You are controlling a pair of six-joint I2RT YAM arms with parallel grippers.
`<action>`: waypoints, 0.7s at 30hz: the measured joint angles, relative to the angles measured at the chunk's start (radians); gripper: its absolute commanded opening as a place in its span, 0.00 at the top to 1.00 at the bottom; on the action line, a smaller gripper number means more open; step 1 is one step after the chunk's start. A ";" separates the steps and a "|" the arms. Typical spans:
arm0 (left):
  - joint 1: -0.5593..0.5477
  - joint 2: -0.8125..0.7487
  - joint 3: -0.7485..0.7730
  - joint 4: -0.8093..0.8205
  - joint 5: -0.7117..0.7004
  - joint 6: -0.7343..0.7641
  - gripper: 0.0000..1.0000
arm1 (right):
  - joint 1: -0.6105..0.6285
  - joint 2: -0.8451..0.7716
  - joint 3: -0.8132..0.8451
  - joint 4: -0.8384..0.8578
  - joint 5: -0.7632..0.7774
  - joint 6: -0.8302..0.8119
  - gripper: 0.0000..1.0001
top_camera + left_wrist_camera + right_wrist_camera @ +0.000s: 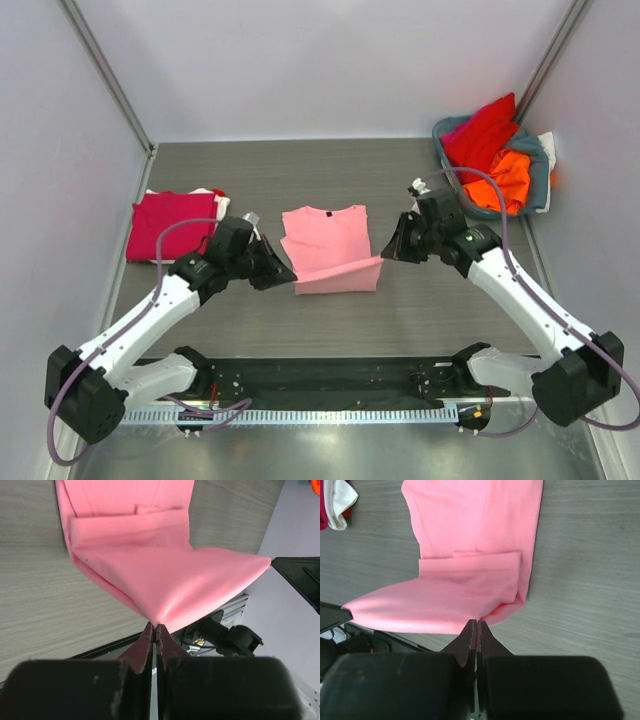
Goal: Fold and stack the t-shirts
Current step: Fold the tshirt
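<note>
Pink t-shirt lies central on the counter, near hem raised, jaws of left gripper and right gripper clamped on its corners; judged mid-fold, next carrying both corners evenly towards the collar.

The pink t-shirt was soft matt cloth, the table matt grey wood-grain, the six-o'clock rail ribbed metal.

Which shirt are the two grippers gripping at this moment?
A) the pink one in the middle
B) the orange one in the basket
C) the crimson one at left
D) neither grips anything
A: the left gripper and right gripper are each shut on a near corner of the pink shirt, its hem raised between them.
</note>
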 measured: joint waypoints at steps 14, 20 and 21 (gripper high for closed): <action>0.156 0.263 0.250 0.001 0.020 0.089 1.00 | -0.057 0.294 0.231 0.035 0.034 -0.033 0.99; 0.219 0.368 0.317 0.011 0.041 0.119 1.00 | -0.089 0.420 0.308 0.070 0.013 -0.036 0.99; 0.230 0.388 0.326 0.015 0.044 0.122 1.00 | -0.095 0.443 0.321 0.074 0.006 -0.036 0.99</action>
